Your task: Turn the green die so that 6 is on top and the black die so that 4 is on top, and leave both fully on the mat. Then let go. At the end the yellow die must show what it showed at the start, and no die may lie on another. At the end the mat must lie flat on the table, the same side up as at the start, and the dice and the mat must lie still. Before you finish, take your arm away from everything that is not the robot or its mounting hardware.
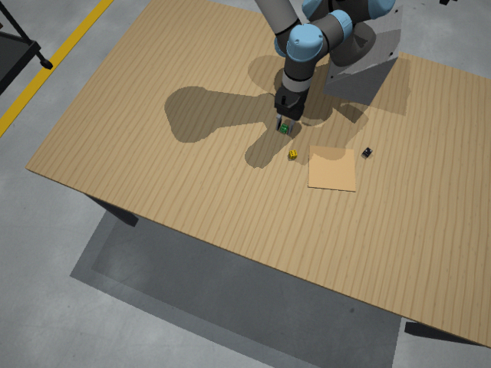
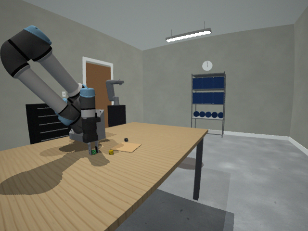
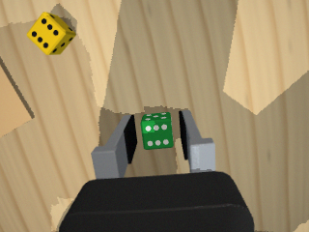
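The green die (image 1: 284, 128) (image 2: 93, 151) (image 3: 157, 135) is on the table left of the mat. Its large face in the wrist view shows six pips; a narrow, foreshortened face shows at its far edge. My gripper (image 1: 285, 130) (image 2: 93, 152) (image 3: 157, 127) is open, one finger on each side of this die, with gaps to both pads. The yellow die (image 1: 292, 153) (image 2: 111, 152) (image 3: 48, 34) shows six pips on its large face in the wrist view. The black die (image 1: 367, 152) (image 2: 126, 139) is on the table right of the mat; its pips are too small to read. The orange mat (image 1: 331, 174) (image 2: 129, 147) (image 3: 9, 106) lies flat.
The wooden table (image 1: 178, 178) (image 2: 149, 159) carries the dice and mat. The yellow die stands between the green die and the mat's left edge, close to the gripper. The arm's grey base block (image 1: 350, 87) is behind the mat. Arm shadows cross the table.
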Tool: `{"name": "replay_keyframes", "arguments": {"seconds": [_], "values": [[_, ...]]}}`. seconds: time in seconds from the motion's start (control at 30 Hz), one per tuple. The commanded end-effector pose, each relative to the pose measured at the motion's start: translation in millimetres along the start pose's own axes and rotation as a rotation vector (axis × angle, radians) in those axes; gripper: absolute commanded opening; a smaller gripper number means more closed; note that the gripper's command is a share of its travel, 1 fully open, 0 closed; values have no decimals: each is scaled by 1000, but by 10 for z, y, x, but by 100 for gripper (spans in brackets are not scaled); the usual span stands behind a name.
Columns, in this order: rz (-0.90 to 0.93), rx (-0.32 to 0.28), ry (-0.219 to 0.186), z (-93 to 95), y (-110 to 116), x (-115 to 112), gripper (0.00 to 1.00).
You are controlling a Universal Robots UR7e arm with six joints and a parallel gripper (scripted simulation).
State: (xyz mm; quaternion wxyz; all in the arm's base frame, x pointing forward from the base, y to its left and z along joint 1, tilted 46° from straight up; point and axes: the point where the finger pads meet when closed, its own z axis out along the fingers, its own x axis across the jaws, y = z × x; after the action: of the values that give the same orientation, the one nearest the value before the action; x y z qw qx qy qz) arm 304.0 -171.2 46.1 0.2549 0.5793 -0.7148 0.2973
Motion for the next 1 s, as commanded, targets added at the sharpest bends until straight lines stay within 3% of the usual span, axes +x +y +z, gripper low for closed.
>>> {"name": "replay_keyframes", "arguments": {"seconds": [0.0,0.03,0.07,0.97], "values": [[0,1,0,-2,-2,1,70],[0,1,0,-2,-2,1,70],[0,1,0,-2,-2,1,40],[0,1,0,-2,-2,1,40]]}}
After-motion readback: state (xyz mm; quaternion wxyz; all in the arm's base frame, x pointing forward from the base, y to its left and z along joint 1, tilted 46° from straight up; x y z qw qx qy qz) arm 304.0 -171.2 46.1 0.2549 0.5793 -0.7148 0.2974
